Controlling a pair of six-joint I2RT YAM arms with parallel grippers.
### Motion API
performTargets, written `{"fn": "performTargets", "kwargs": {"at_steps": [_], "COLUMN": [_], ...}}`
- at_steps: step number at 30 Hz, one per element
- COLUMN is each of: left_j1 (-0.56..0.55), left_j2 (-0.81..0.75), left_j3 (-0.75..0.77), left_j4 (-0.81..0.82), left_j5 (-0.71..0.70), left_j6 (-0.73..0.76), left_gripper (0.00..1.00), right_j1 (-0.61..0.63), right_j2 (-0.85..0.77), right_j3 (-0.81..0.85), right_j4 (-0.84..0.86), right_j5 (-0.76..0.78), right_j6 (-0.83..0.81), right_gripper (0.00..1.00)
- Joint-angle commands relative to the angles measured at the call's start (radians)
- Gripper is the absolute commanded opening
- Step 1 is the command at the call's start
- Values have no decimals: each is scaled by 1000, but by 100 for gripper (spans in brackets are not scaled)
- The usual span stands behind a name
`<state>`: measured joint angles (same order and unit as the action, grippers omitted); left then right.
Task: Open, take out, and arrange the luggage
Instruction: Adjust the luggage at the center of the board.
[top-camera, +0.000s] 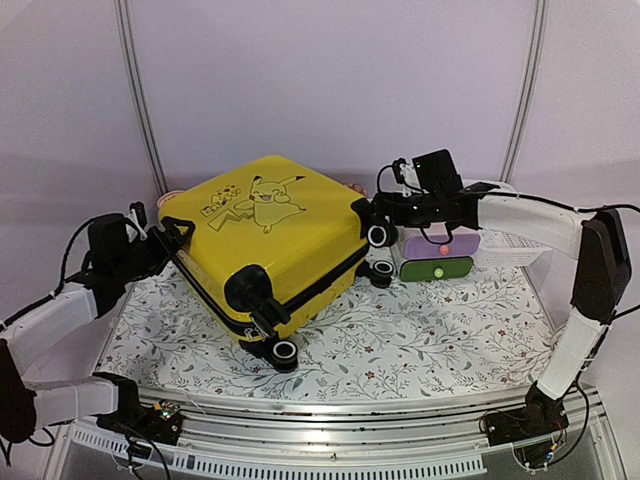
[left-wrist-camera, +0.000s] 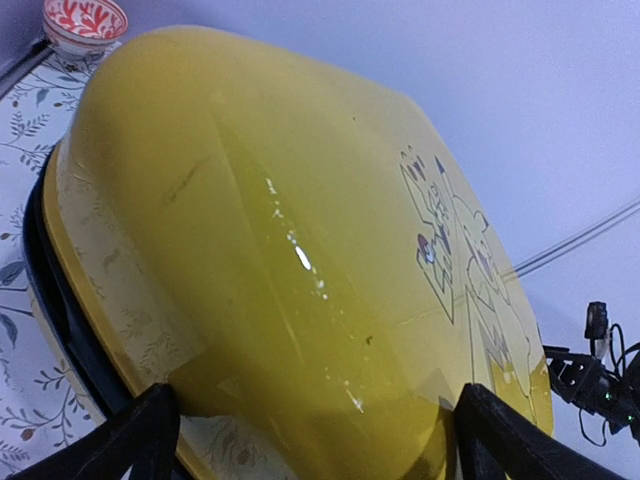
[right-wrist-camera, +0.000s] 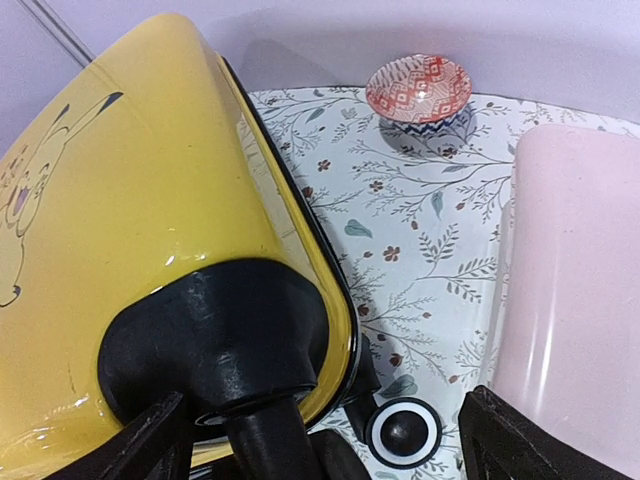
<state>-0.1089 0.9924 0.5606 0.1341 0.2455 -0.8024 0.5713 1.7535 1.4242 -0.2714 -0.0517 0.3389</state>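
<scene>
The closed suitcase (top-camera: 270, 235) lies flat on the table (top-camera: 450, 325), long axis ten-to-four o'clock, with the left gripper (top-camera: 160, 238) gaping empty at its nine o'clock corner and the right gripper (top-camera: 372, 212) likewise at the three o'clock wheel (top-camera: 379, 235), equally near.

Luggage (top-camera: 265, 240) lies flat at worktop (top-camera: 450, 320) centre, its wheeled end facing the near right. Drawer box (top-camera: 438, 255) sits just right of it, beside a wheel. Basket (top-camera: 510, 245) is behind and right of the box. Bowl (right-wrist-camera: 418, 88) stands behind the luggage, near the back edge. Left claw (top-camera: 162, 236) straddles the luggage's left corner; right claw (top-camera: 368, 215) straddles its right rear corner.
</scene>
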Motion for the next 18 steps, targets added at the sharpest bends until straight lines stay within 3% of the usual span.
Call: {"fn": "performTargets", "kwargs": {"at_steps": [1,5,10,18], "left_j1": [-78,-110,-171,-277], "left_j2": [-46,-96,-229,-472], "left_j3": [4,23,17,-67], "left_j4": [18,-104,-283,-361], "left_j5": [206,163,23,7], "left_j6": [39,130,221,220], "left_gripper": [97,94,92,87], "right_j1": [70,172,220,323], "right_j2": [-26,-93,-230,-353], "right_j3": [-34,-97,-247,-410], "right_j4": [-31,-18,87,232], "right_j5": [180,310,288,269], "right_j6": [-71,-131,-91,-107], "right_gripper": [94,95,94,94]}}
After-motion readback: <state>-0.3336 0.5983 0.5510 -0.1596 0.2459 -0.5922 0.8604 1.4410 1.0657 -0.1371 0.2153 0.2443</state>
